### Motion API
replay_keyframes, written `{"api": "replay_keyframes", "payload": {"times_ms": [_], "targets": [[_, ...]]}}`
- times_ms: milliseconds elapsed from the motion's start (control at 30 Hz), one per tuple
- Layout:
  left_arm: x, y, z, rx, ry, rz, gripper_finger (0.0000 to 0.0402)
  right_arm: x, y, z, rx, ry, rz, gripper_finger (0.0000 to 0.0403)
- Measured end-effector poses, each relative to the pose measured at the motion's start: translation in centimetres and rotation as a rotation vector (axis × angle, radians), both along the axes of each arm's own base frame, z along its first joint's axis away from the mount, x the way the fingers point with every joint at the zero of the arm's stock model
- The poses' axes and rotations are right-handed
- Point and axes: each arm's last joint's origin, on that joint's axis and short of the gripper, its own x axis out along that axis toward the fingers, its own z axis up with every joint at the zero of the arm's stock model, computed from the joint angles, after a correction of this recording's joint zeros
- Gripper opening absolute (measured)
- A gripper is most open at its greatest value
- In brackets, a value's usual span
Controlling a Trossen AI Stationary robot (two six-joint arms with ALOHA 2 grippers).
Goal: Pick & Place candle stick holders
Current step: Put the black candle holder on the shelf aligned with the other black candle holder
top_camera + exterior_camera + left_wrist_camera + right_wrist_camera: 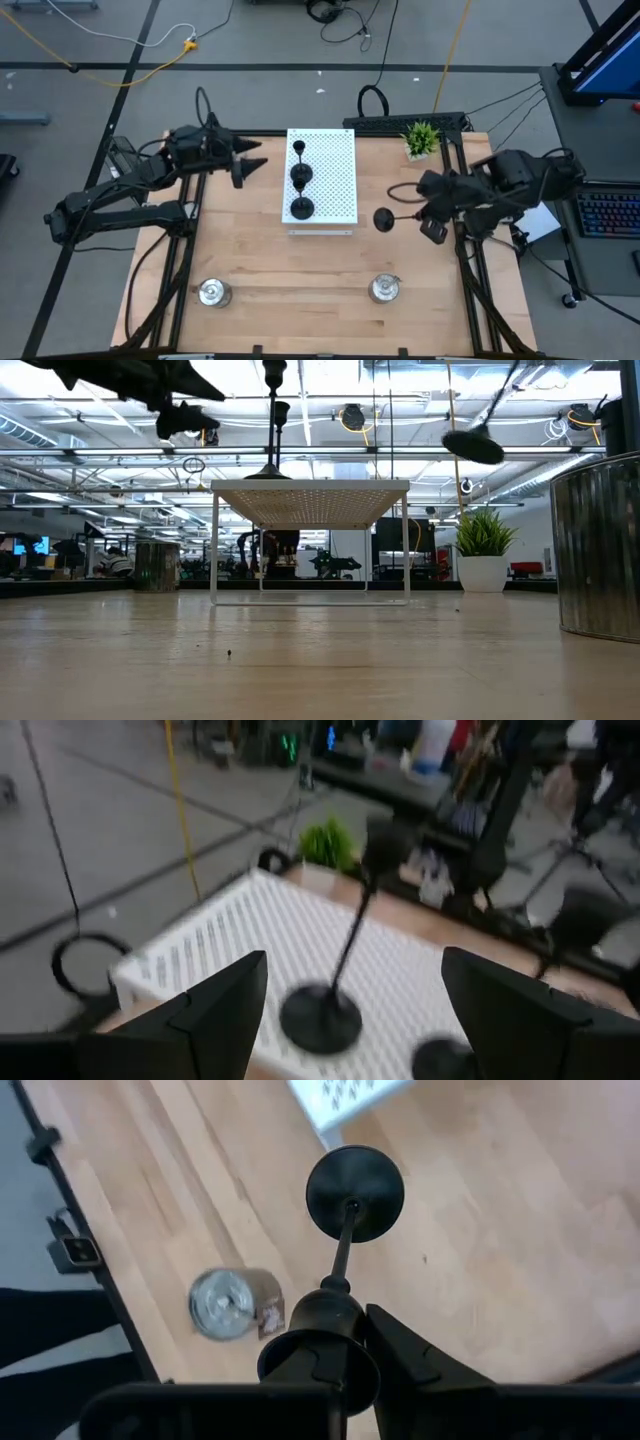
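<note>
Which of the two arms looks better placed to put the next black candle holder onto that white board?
The right. Its gripper already holds a black candle holder, tilted sideways in the air just beside the white board. The left gripper hovers open and empty at the board's other side.

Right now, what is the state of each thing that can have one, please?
Left gripper: fingers open, empty, beside the white board.
Right gripper: shut on third black holder, carried tilted, off the table.
Two black holders: upright on the board.
Three silver holders: standing on the table.
</note>
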Motion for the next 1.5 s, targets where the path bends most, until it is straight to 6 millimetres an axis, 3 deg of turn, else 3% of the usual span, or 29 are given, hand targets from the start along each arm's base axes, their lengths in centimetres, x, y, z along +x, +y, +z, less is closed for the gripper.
{"api": "replay_keyframes", "payload": {"times_ms": [433, 767, 1033, 1300, 1500], "targets": [[0.0, 0.2, 3.0, 0.181, -0.196, 0.058, 0.0308, 2.9, -3.6, 3.5, -0.162, -0.089, 0.044, 0.0011], [0.0, 0.4, 7.5, 0.324, -0.168, 0.078, 0.0308, 5.1, -8.3, 5.8, -0.316, -0.099, -0.001, 0.0011], [2.7, 2.8, 10.8, 0.379, 0.031, 0.076, 0.0308, 6.3, -11.4, 6.9, -0.360, -0.200, -0.031, 0.0011], [5.7, 6.2, 14.2, 0.450, 0.192, 0.075, 0.0308, 6.9, -13.3, 8.4, -0.442, -0.374, -0.092, 0.0011], [7.8, 7.9, 15.9, 0.518, 0.264, 0.048, 0.0308, 8.7, -15.3, 8.0, -0.439, -0.427, -0.128, 0.0011]]}}
